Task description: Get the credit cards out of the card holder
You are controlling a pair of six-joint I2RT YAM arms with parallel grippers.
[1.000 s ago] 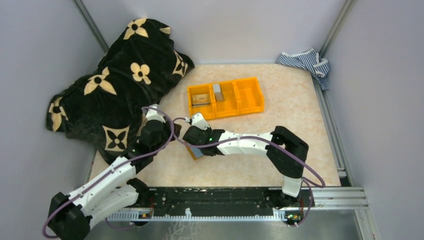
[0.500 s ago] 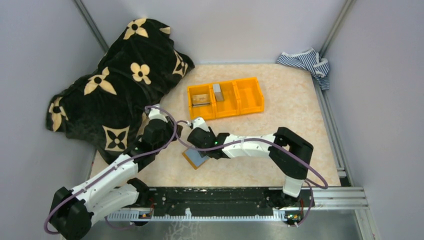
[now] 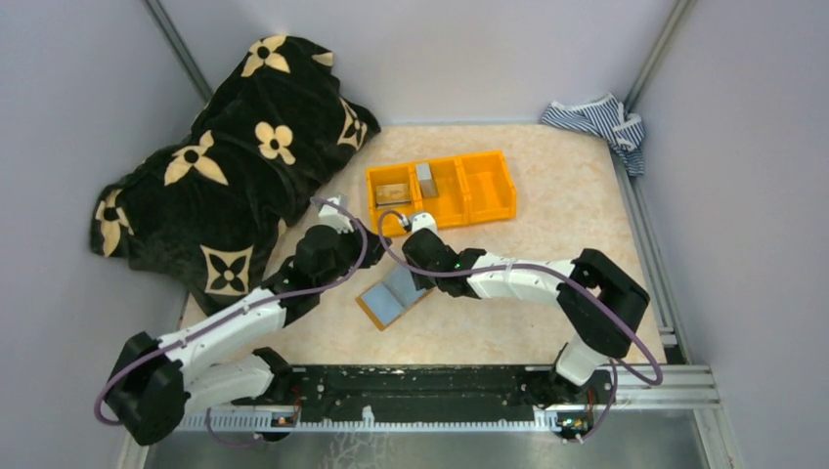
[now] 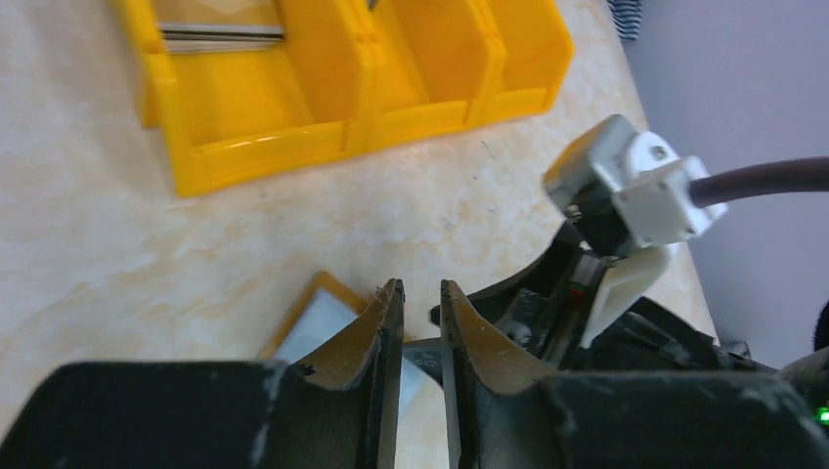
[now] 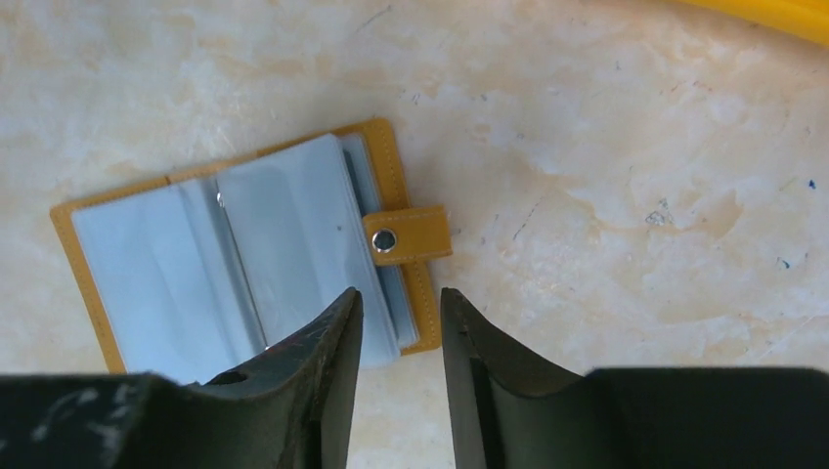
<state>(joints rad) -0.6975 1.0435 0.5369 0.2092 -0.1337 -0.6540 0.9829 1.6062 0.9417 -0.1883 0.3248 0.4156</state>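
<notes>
Card holder [image 5: 264,244] lies open on the bench [image 5: 606,147]. Left gripper [image 4: 418,288] and right gripper [image 5: 399,298] stand apart, empty; pulling cards remains.

A robotics lab cell is suggested: a table [image 3: 587,225] is boxed in by plain grey walls [image 3: 59,117], and two arms [image 3: 518,278] are bolted to a metal rail [image 3: 430,391].

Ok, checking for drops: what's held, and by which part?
Nothing is held: left gripper and right gripper are empty; the orange-tan folding card holder lies open.
</notes>
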